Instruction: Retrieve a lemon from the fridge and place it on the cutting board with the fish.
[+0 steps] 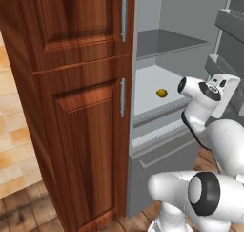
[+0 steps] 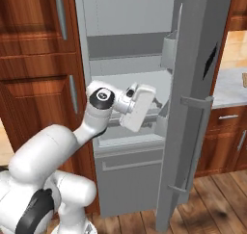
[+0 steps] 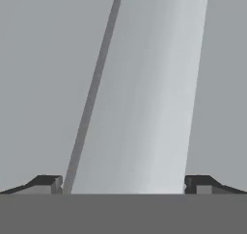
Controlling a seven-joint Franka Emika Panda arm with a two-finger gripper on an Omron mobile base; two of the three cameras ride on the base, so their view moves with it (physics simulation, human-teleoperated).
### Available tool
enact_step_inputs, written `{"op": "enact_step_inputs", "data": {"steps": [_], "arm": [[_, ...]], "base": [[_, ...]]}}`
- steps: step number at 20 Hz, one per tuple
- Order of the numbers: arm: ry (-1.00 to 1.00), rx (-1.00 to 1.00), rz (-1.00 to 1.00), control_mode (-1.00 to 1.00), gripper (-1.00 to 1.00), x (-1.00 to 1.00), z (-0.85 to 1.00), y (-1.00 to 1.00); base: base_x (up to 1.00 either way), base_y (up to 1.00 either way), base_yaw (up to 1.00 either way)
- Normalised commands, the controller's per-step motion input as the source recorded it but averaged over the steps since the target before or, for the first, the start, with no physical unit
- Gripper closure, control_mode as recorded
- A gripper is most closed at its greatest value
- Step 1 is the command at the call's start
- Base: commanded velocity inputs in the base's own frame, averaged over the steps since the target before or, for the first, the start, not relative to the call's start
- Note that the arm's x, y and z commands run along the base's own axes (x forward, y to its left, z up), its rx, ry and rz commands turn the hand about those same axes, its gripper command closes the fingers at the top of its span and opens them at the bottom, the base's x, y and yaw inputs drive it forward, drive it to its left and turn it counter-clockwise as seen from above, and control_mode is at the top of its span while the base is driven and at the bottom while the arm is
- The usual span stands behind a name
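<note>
The fridge stands open, its door swung out to the right. A small yellow lemon lies on the white middle shelf, towards the front. My gripper is at shelf height in the fridge opening, to the right of the lemon and apart from it. In the hand view my gripper is open, with nothing between its fingertips, and faces a plain grey fridge surface. A light-brown corner, probably the cutting board, shows on the counter at the far right. The fish is out of view.
Tall reddish-brown cabinets flank the fridge on the left. The open door carries grey door bins and a long handle close to my hand. A grey lower drawer sits under the shelf. A marble countertop lies beyond the door.
</note>
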Motion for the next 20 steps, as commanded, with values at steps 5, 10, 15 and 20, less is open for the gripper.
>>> {"op": "enact_step_inputs", "data": {"steps": [5, 10, 15, 20], "arm": [[0.01, 0.00, 0.00, -1.00, -1.00, 0.71, -0.47, -0.73], [0.00, 0.03, 0.00, -1.00, -1.00, 0.53, -0.41, -1.00], [-0.03, 0.00, 0.00, -1.00, -1.00, 0.09, -0.05, -0.95], [-0.10, -0.01, 0.00, -1.00, -1.00, -0.17, 0.39, -0.13]], "base": [[0.00, 0.00, 0.00], [0.00, 0.00, 0.00], [0.00, 0.00, 0.00], [0.00, 0.00, 0.00]]}}
